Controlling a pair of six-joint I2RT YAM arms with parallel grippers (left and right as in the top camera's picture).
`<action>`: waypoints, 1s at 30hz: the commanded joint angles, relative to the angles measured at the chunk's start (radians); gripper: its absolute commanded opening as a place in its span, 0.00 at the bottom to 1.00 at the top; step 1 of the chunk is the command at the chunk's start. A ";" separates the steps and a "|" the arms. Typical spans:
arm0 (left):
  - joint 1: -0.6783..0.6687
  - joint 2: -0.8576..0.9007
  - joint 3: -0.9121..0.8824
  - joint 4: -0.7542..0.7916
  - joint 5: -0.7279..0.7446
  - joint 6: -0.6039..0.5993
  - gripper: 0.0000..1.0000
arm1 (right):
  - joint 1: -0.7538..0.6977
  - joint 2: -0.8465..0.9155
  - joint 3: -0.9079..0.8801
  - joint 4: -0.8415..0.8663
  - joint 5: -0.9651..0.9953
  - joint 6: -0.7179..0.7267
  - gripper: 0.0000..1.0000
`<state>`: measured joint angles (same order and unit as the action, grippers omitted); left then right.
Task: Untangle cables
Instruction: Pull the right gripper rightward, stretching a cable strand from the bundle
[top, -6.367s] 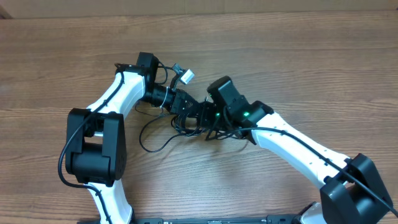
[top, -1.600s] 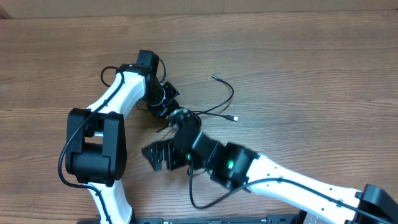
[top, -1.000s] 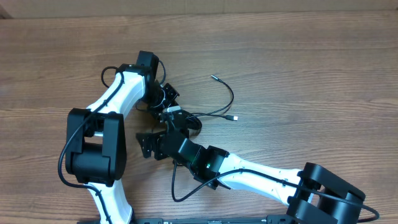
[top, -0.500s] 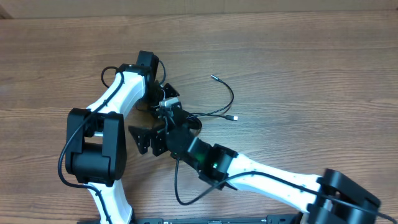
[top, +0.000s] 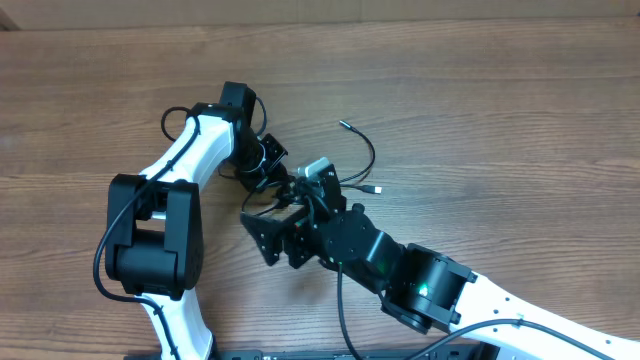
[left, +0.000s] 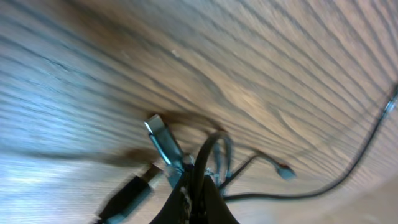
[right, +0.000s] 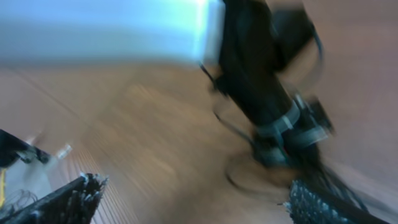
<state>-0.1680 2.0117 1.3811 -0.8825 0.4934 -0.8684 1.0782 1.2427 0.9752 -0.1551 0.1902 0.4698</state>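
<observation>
From above, the left claw (top: 284, 178) sits low on the table (top: 500, 80), pressed shut on the knot of cables (top: 374, 152). I think it holds the knot down so the other arm can pull one cable free. Two loose ends lie flat on the wood, off to the right of the knot. The right claw (top: 272, 238) is high above the knot, on the robot's side. Its jaws are spread wide with nothing in them, so it looks ready to pick a strand.

Close up from the left wrist, the two fingers (left: 186, 196) are squeezed together at the bottom, with a loop of cable pinched between them. A small metal plug (left: 163, 138) sticks out next to the loop. One long cable runs off to the right edge.

Seen from the right wrist, all is very blurry. That claw's own fingers (right: 68, 200) stand far apart at the bottom corners, empty. Farther off between them is the left claw, with thin cables curling under it.
</observation>
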 joint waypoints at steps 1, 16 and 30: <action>0.003 0.011 0.013 0.006 -0.156 0.176 0.04 | -0.029 -0.020 -0.004 -0.125 0.018 0.031 0.93; 0.003 0.011 0.013 0.099 0.415 1.100 0.04 | -0.277 -0.008 -0.004 -0.407 -0.153 0.241 0.77; 0.007 0.011 0.013 -0.065 0.769 1.577 0.04 | -0.396 0.056 -0.004 -0.449 -0.376 0.240 0.52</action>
<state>-0.1665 2.0117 1.3811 -0.9367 1.1259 0.5549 0.6849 1.2865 0.9722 -0.6151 -0.1097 0.7101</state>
